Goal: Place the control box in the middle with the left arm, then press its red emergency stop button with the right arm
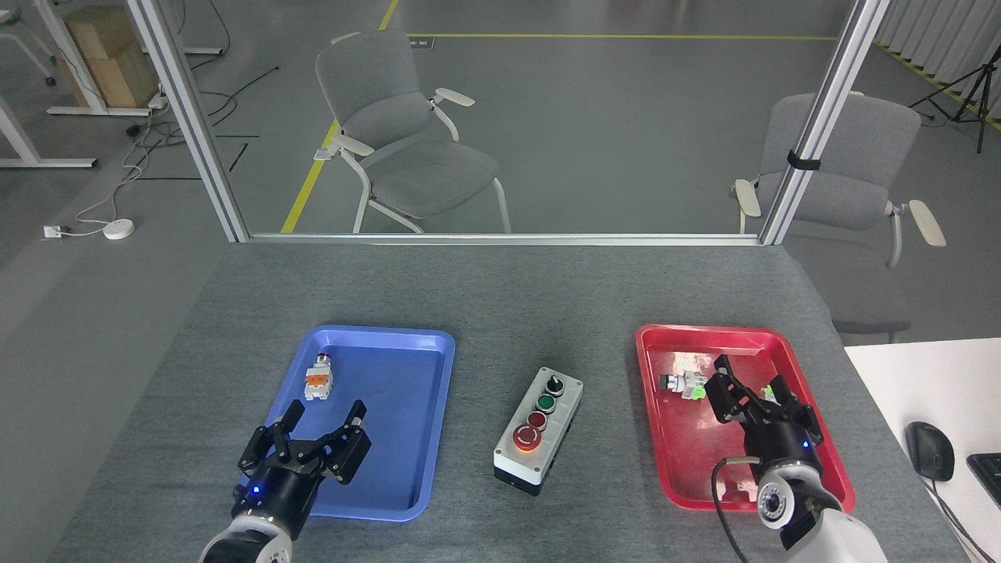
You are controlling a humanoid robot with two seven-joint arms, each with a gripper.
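Note:
The control box [538, 430], grey-topped with a black base, lies on the dark-grey cloth [500, 297] between the two trays. Its large red emergency stop button [525, 438] with a yellow ring sits at the near end; a smaller red button, a green one and a black knob follow behind. My left gripper [305, 436] hovers open over the near left edge of the blue tray [367, 418], holding nothing. My right gripper [755, 395] is open over the red tray [743, 418], well right of the box, its black cable looping below the wrist.
A small white and orange switch part [318, 377] lies in the blue tray. Two switch parts with green pieces [683, 384] [774, 389] lie in the red tray. A white desk with a mouse [929, 450] stands at the right. A metal frame rail [500, 238] borders the far edge.

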